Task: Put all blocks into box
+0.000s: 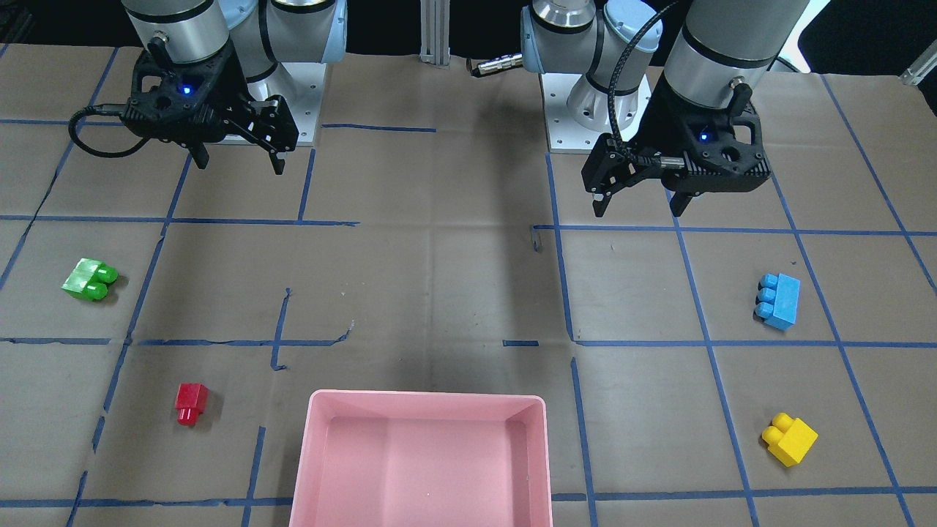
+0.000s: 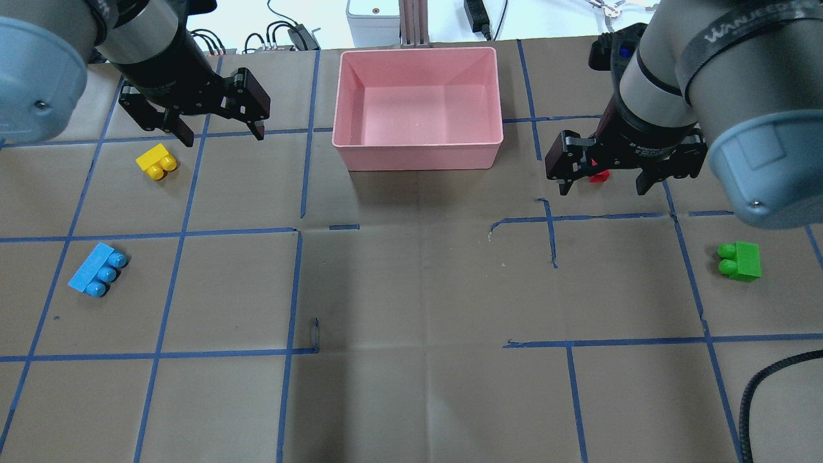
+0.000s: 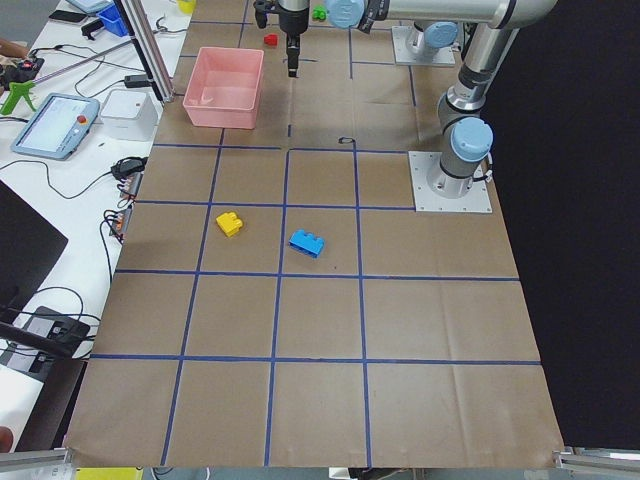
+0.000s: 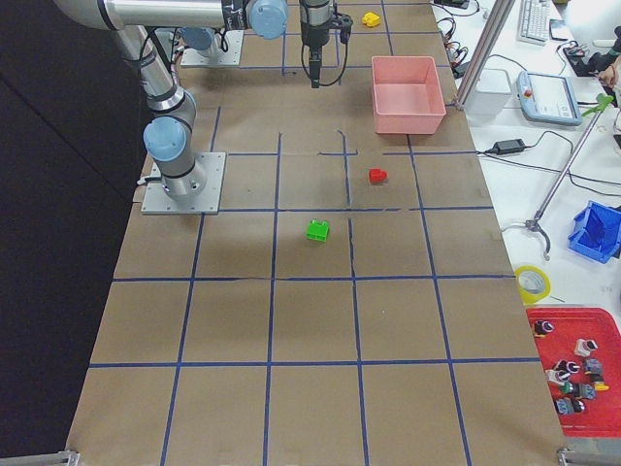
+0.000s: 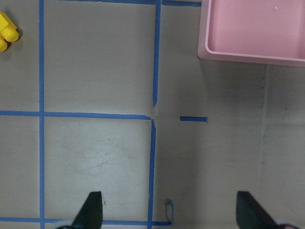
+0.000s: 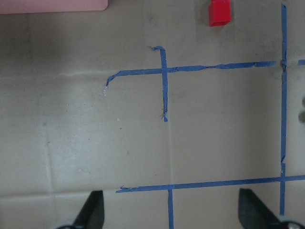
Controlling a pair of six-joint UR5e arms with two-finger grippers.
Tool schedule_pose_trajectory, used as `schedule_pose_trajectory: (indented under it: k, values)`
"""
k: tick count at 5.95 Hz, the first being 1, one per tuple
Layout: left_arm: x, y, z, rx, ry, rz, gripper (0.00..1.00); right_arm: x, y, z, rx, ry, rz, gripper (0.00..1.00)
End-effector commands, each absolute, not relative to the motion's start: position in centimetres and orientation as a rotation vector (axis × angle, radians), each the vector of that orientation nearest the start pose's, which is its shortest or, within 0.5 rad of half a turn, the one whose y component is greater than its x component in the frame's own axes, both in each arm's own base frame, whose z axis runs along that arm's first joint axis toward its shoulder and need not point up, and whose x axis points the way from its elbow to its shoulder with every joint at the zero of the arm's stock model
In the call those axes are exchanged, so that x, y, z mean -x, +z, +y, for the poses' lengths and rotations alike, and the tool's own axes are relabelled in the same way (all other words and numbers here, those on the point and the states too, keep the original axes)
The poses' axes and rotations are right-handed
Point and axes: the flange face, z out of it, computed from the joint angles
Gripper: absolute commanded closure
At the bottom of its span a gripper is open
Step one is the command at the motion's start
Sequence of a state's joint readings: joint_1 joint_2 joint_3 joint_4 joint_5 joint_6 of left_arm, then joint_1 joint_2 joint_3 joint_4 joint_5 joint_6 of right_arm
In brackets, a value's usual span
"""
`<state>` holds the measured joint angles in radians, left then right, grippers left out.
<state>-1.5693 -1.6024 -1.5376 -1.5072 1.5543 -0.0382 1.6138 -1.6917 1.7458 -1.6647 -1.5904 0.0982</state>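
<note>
The pink box (image 1: 428, 405) stands at the middle of the table's far edge, with nothing in it (image 2: 418, 153). On my left side the yellow block (image 2: 156, 161) and the light-blue block (image 2: 98, 271) lie on the paper. On my right side lie the green block (image 2: 739, 260) and the red block (image 1: 191, 403). My left gripper (image 2: 224, 138) hangs open and empty high above the table, right of the yellow block. My right gripper (image 2: 604, 190) hangs open and empty, partly hiding the red block in the overhead view. The red block shows in the right wrist view (image 6: 220, 13).
Brown paper with a blue tape grid (image 2: 299, 231) covers the table. The arm bases (image 1: 585, 117) stand at my edge. The left wrist view shows the box corner (image 5: 252, 53) and the yellow block (image 5: 5, 31). A bench with a tablet (image 3: 55, 125) runs beyond the box.
</note>
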Motion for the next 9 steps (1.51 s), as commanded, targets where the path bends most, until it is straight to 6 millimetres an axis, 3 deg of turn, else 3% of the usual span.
schedule_pose_trajectory:
  k: [1,2,3,4,5,6,7,8,9]
  values:
    - [13.4,49.1,-51.2,0.05,-0.08,3.153,0.0,-15.0,46.6,-43.8,-0.088,-0.06,3.159,0.0]
    - [13.4,48.9,-50.9,0.046,-0.003,3.157,0.0,-14.9,46.5,-43.9,-0.071,-0.056,3.163,0.0]
    - [13.3,48.9,-50.9,0.051,0.005,3.16,0.0,-13.6,46.3,-44.3,-0.045,-0.048,3.174,0.0]
    - [12.7,49.5,-51.2,0.06,-0.017,3.161,0.0,-11.1,46.3,-45.0,0.149,-0.051,3.22,0.0]
    - [12.6,50.1,-51.9,-0.005,-0.046,3.161,0.0,-6.9,46.3,-45.8,0.134,-0.037,3.226,0.0]
    - [11.5,50.4,-52.8,0.011,-0.057,3.158,0.0,-1.5,46.3,-46.3,0.095,-0.02,3.226,0.0]
    - [6.3,50.0,-53.8,-0.017,-0.036,3.158,0.0,5.0,46.3,-46.3,0.174,-0.025,3.215,0.0]
    - [-0.5,48.7,-54.3,-0.106,-0.007,3.159,0.0,11.0,45.8,-45.5,0.022,-0.009,3.212,0.0]
    - [-6.3,48.0,-53.7,-0.188,0.019,3.15,0.0,15.3,44.1,-45.1,-0.112,-0.044,3.213,0.0]
